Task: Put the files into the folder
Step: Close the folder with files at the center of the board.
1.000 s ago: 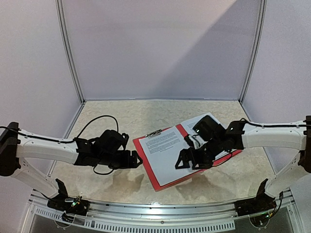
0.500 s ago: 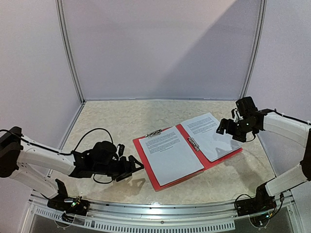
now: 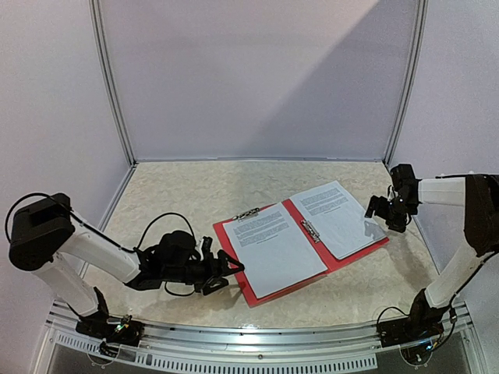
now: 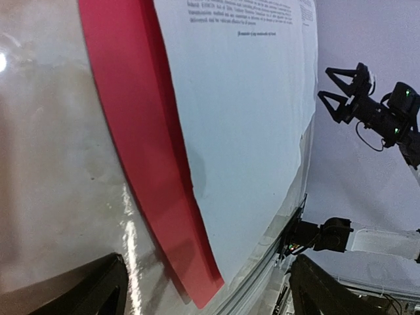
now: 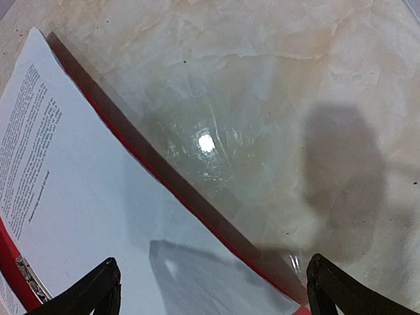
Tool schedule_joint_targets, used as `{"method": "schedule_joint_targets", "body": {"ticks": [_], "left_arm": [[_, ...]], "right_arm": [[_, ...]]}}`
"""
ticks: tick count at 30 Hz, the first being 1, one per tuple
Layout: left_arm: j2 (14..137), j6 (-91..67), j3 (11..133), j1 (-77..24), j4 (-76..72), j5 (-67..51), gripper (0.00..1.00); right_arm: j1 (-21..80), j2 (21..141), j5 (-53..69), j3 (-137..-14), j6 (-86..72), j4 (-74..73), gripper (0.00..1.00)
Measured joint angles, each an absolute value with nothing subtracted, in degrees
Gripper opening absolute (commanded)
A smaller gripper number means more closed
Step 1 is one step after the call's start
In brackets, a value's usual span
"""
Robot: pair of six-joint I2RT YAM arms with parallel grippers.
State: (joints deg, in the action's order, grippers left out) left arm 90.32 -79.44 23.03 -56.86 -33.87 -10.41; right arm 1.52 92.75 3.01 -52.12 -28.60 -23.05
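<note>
The red folder [image 3: 221, 232] lies open in the middle of the table, a metal clip [image 3: 310, 230] at its spine. The files are white printed sheets: one [image 3: 269, 249] lies on the left cover, another [image 3: 331, 214] on the right cover. My left gripper [image 3: 224, 269] hovers open just off the folder's near left edge. Its wrist view shows the red cover [image 4: 141, 164], the sheet [image 4: 249, 144] and nothing between the fingers [image 4: 98, 292]. My right gripper [image 3: 380, 210] stands open at the folder's right edge, above the sheet [image 5: 98, 216] and the red rim [image 5: 210, 218], holding nothing.
The marble-patterned table [image 3: 195, 187] is boxed in by pale walls with metal posts [image 3: 113, 86]. A black cable [image 3: 156, 222] loops behind the left arm. A metal rail [image 3: 249, 336] runs along the near edge. A second clip [image 3: 247, 213] sits at the folder's far edge.
My right gripper has drawn back from over the right cover to the folder's right edge, baring the right sheet. My left gripper has dropped nearer and shifted right towards the folder's near corner.
</note>
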Motion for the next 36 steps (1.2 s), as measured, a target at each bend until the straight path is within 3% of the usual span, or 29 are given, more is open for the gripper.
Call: {"method": "schedule_joint_targets", "body": {"ticks": [12,18,24,30,36], "left_arm": [[106.5,-92.4,25.4,-57.1,-57.6,-20.2,0.78],[106.8,-92.7,25.6,-57.2,-58.0,-20.3,0.76],[94.4,-82.3,32.7,-57.3,-30.7,-14.2,0.8],[81.5,-67.5,54.6,-59.4,0.4,1.1,0.86],[84.5,-55.5,66.7,-59.6,11.9,6.0,0.86]], "right_arm": [[1.1,96.8,12.5,-51.2,-28.0,-16.7,0.91],[3.9,96.7,15.8,-49.9,-27.9,-14.0,0.89],[10.4,94.8,15.4,-46.6,-27.5,-10.7,0.88],[18.9,92.1,16.0,-42.7,-28.2,-7.9,0.89],[28.9,90.8,19.7,-40.4,-31.8,-5.0,0.89]]}}
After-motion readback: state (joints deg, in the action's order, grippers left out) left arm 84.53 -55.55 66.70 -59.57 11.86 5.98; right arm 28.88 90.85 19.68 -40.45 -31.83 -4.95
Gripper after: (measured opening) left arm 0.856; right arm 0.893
